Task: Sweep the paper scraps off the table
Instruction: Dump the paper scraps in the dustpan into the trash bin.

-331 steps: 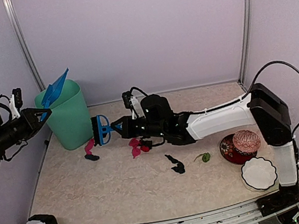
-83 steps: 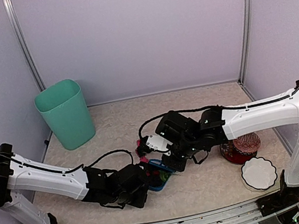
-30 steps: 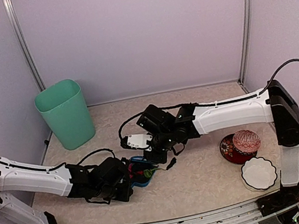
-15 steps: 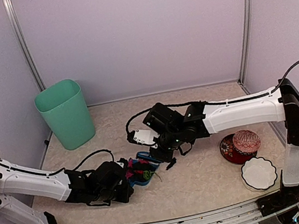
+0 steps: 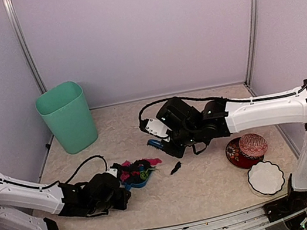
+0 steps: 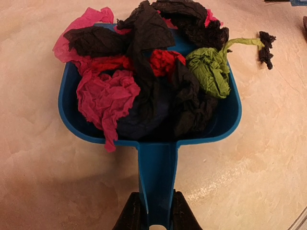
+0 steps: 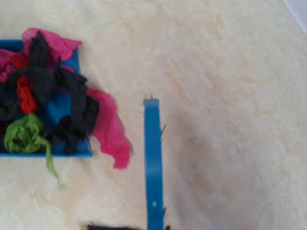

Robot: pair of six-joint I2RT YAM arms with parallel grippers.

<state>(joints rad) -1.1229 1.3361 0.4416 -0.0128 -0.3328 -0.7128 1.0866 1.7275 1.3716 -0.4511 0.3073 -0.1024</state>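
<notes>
the crumpled paper scraps (image 6: 144, 86) lie heaped in the blue plastic dustpan (image 6: 67, 112) on the beige marbled surface (image 5: 213, 185). one loose black scrap (image 5: 175, 167) lies right of it; the green plastic bin (image 5: 68, 119) stands behind, left.

The green bin (image 5: 68, 118) blocks the table (image 5: 213, 183) back-left, red bowl (image 5: 236, 159) and white bowl (image 5: 266, 178) front-right; back-centre is open.

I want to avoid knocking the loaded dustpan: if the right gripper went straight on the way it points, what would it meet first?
Probably bare table. The right gripper aims its brush at an open patch; the dustpan sits off to one side. Depth is unclear.
</notes>
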